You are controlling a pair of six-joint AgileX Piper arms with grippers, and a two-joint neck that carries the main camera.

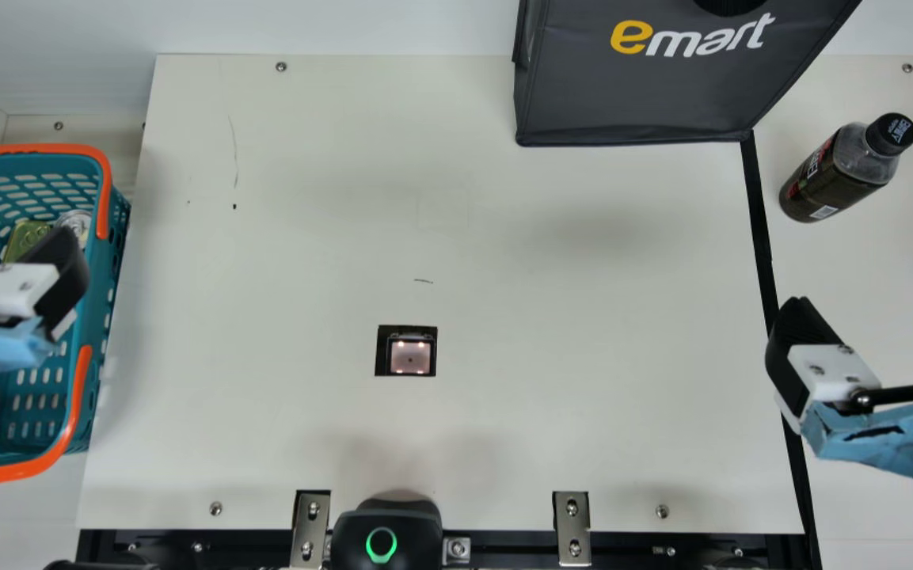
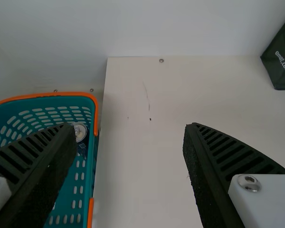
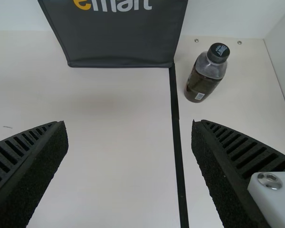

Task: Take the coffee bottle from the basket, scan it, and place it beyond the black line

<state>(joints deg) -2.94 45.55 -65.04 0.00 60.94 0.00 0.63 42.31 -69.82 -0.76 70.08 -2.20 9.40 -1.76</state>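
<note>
In the main view my left gripper point(image 1: 9, 247) is over the basket point(image 1: 114, 237), and my right gripper point(image 1: 872, 310) is above the black line point(image 1: 759, 222) and the table right of it. The coffee bottle point(image 1: 835, 176), dark with a black cap, stands to the right of that line, apart from both grippers. The left wrist view has my left gripper point(image 2: 128, 137) open and empty, with the teal basket point(image 2: 88, 175) behind one finger. Open and empty too is my right gripper point(image 3: 129, 135) in the right wrist view, where the bottle point(image 3: 206, 78) stands past its fingertips.
A dark shopping bag point(image 1: 638, 95) stands at the back, its corner at the line's far end. The scanner window point(image 1: 410, 356) is set in the mid-table, with a black device point(image 1: 386, 534) at the front edge. A can point(image 1: 76, 223) and a greenish-gold item point(image 1: 24, 237) lie in the basket.
</note>
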